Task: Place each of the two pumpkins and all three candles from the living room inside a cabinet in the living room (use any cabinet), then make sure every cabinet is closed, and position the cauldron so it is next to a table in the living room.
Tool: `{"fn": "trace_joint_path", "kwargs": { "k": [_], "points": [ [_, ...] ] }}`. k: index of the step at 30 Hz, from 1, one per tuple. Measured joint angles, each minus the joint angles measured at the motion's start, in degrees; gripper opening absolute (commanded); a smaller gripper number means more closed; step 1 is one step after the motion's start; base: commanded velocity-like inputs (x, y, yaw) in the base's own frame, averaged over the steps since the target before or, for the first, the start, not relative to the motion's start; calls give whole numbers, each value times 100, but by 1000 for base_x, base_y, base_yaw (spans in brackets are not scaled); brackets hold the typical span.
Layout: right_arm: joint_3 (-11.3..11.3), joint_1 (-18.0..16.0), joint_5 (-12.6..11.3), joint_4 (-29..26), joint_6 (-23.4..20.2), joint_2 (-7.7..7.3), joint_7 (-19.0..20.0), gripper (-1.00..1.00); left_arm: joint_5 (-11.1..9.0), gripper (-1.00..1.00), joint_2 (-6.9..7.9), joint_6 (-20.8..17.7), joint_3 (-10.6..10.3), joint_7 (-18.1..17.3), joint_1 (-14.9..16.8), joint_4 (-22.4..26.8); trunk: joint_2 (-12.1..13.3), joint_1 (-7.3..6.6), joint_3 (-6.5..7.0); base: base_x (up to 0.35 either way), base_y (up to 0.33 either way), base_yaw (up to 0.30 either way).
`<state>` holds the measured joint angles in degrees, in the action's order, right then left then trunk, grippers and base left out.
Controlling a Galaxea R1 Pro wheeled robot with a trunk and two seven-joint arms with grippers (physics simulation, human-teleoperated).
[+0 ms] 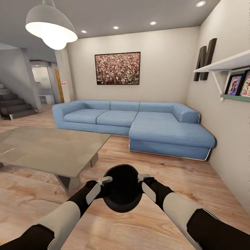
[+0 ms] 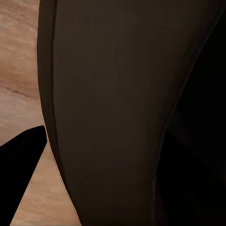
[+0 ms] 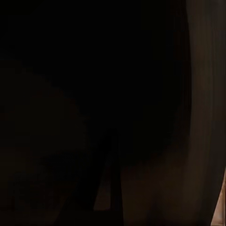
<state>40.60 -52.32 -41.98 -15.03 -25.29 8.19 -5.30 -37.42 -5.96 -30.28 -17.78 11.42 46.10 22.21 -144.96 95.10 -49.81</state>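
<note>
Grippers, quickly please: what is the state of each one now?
Left gripper: pressed on the cauldron, left side of its rim.
Right gripper: pressed on the cauldron, right side.

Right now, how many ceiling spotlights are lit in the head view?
4. One sits just right of the pendant lamp, two follow toward the right, and one is at the top edge. Others may be outside the frame.

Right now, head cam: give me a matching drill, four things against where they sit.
Things:
1. cauldron
2. table
3. sofa
4. picture

Places:
A. on the far wall
B. between the left hand and right hand
C. against the far wall, in the right corner
D. on the floor, left of the cauldron

Pairs: 1-B, 2-D, 3-C, 4-A
</note>
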Motion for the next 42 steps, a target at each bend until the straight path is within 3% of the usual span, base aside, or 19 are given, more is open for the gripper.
{"fn": "trace_joint_path", "kwargs": {
  "k": [10, 26, 42],
  "points": [
    [1, 0, -3, 1, 0, 0, 0, -100, 3, -100, 0, -3, 2, 0, 0, 1, 0, 0, 0, 0, -165, 8],
    [0, 0, 4, -4, 0, -1, 2, -100, -5, -100, 0, 3, -2, 2, -1, 2, 0, 0, 0, 0, -63, 257],
    [7, 0, -5, 4, 0, 0, 0, -100, -13, -100, 0, 6, -8, 0, 0, -9, 0, -3, 0, 147, -42, 12]
  ]
}}
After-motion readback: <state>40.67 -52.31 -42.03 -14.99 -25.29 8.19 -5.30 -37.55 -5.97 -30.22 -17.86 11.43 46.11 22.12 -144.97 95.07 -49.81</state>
